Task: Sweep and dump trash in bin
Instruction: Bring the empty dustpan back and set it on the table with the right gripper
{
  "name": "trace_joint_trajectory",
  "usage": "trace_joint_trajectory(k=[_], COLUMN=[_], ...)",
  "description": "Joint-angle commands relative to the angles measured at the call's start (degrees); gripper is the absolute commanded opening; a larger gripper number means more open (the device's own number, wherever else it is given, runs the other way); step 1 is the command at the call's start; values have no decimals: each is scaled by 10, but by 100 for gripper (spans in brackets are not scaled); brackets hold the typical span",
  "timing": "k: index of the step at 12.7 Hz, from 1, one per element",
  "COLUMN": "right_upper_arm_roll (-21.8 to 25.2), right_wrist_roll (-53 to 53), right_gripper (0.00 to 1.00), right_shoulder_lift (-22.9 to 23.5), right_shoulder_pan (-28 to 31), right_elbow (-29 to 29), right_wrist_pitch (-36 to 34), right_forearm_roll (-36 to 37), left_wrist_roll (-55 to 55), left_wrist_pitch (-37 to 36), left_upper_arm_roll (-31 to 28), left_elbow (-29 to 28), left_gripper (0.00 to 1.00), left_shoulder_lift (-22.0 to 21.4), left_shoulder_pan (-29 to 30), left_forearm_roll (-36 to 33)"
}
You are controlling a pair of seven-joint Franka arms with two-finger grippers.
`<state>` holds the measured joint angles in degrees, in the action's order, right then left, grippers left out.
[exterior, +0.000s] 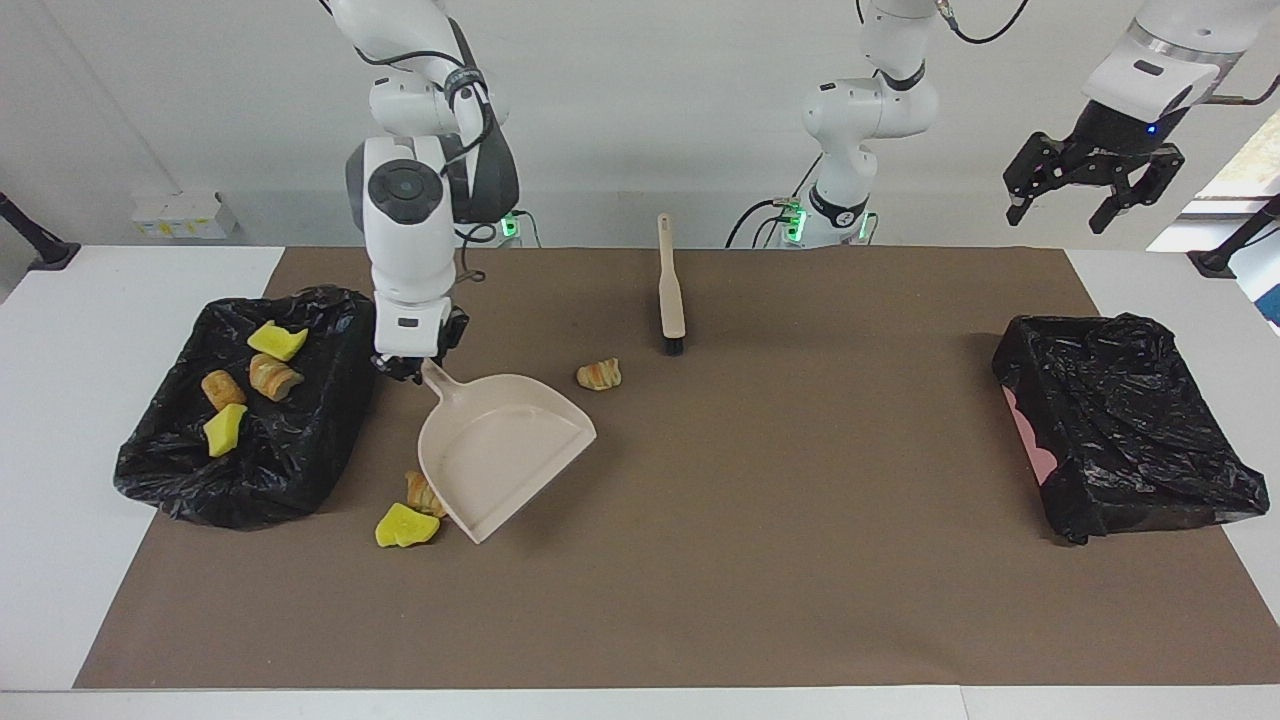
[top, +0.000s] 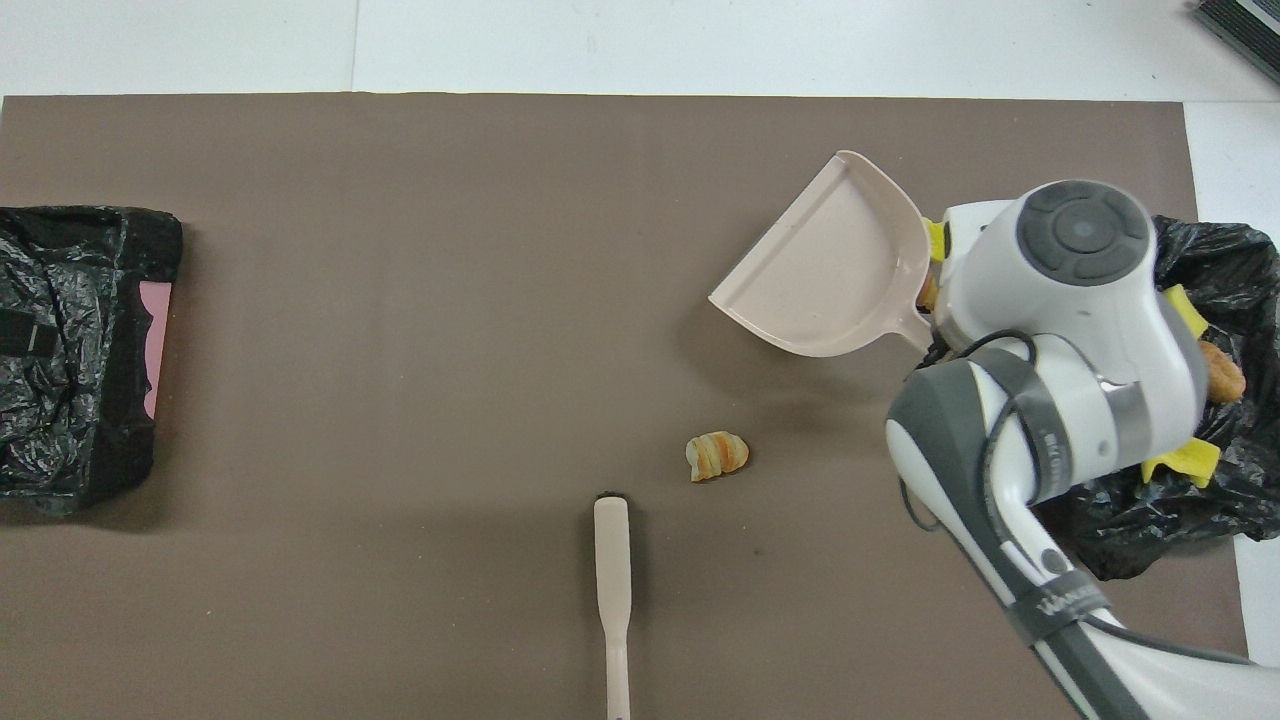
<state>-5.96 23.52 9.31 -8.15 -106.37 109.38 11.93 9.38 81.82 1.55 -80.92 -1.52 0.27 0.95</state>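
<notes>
while four lumps (exterior: 250, 380) fill one bin (exterior: 160, 470), three (exterior: 405, 525) lie outside.

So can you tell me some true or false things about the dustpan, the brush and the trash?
1. The right end effector holds the dustpan by its handle. True.
2. The brush is in the left end effector. False: it lies on the brown mat; that end effector is open, holding nothing.
3. All trash is inside a bin. False: a bread piece lies on the mat.
4. The bin at the right arm's end holds yellow sponge chunks. True.
</notes>
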Motion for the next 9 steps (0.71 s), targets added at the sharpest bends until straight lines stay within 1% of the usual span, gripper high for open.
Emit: trace_joint_trajectory(k=[1, 3, 5, 6, 7, 9], right_upper_arm_roll=[2, 2, 2, 2, 2, 2], right_wrist_roll=[-154, -303, -416, -456, -490, -553], right_gripper=[0, 0, 0, 0, 0, 0], right_shoulder_lift=[53, 103, 168, 198, 233, 292], right_shoulder_pan=[-49, -78, -137, -148, -160, -191], right_elbow=[50, 104, 173, 203, 250, 324], right_wrist_pitch=[2, -2, -5, -6, -11, -22], right_forearm_roll=[-46, -85, -92, -109, -129, -151], left_wrist_roll=[-9, -9, -10, -14, -28, -39], left_wrist_pitch=[11, 9, 5, -6, -17, -18], left_upper_arm_roll=[-1, -1, -1, -1, -1, -1], left_elbow=[-26, -26, -25, -25, -25, -26], left_gripper=[100, 100, 100, 100, 100, 100], left_shoulder_lift=[-19, -19, -20, -22, -23, -23], left_shoulder_pan=[-2, -2, -3, -2, -2, 1], left_forearm_roll=[3, 0, -2, -2, -2, -5])
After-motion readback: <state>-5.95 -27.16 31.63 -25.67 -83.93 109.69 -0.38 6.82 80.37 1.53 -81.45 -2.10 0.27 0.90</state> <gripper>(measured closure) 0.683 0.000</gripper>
